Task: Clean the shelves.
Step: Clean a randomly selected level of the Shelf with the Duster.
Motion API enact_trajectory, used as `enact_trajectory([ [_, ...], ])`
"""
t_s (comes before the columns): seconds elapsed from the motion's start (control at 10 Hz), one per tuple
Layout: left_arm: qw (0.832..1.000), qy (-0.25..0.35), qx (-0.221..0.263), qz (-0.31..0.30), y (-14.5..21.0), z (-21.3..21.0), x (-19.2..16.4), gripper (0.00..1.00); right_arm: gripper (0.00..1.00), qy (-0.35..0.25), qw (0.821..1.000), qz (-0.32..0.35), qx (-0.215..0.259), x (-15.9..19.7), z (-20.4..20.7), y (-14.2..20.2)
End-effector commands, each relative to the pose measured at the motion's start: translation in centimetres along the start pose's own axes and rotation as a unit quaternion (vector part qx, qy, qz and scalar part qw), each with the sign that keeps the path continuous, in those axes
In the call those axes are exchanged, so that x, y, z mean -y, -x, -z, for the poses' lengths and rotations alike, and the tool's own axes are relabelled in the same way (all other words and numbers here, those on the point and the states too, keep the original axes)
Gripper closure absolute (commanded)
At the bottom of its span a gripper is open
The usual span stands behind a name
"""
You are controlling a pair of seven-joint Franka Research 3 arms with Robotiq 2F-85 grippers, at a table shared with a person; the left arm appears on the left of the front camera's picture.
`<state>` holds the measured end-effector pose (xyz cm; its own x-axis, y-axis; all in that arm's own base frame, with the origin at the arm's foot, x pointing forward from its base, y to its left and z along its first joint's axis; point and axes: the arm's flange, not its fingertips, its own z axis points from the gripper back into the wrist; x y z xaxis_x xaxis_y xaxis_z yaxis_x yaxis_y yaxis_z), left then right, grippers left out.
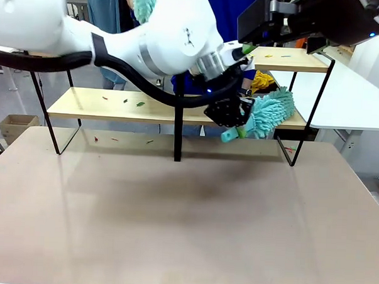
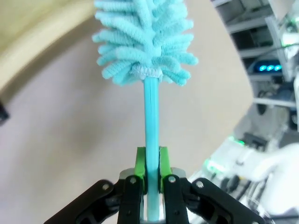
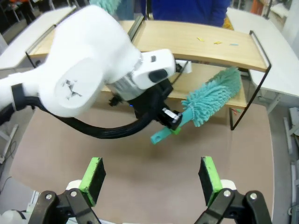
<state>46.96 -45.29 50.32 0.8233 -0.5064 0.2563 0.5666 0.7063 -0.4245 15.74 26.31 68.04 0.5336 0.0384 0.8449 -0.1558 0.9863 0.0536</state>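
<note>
Tabletop [image 1: 185,230] first: beige, carrying the shelves [image 1: 115,105] at its far side. Their long axis runs side to side across your front view, with one black upright at the middle. You can count three wooden boards past the left arm [image 1: 150,39]: lower left, lower right and upper right.

One teal duster [image 1: 271,111] is held slanted at the lower right board. Its fluffy head points to the robot's right and slightly up, its handle end down toward the tabletop. Whether the head touches the wood you cannot tell.

Your left pincer [image 1: 242,128] is pressed together on the duster's handle, and its two green pads [image 2: 140,163] pinch the handle from both sides below the head. Your right pincer [image 3: 152,175] is spread wide above the tabletop, with nothing between its pads.

Three small scraps [image 1: 125,101] sit on the lower left board, three more lie on the tabletop beneath it, and three on the upper right board.
</note>
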Motion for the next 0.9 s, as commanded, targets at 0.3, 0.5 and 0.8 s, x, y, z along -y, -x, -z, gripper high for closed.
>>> enact_trajectory([
  [0.3, 0.955, 0.139, -0.129, 0.228, 13.3, -7.1, -1.5, 0.87, 0.0, -0.002, 1.0, 0.005, 0.0, 0.1, 0.0, -0.2],
  [0.5, 0.955, 0.151, -0.063, 0.246, 15.6, -8.9, -2.0, 0.87, 0.0, -0.002, 1.0, 0.005, 0.0, 0.1, 0.0, -0.2],
  [0.8, 0.964, 0.141, -0.047, 0.222, 15.2, -9.1, -2.9, 0.87, 0.0, -0.002, 1.0, 0.005, 0.0, 0.1, 0.0, -0.2],
])
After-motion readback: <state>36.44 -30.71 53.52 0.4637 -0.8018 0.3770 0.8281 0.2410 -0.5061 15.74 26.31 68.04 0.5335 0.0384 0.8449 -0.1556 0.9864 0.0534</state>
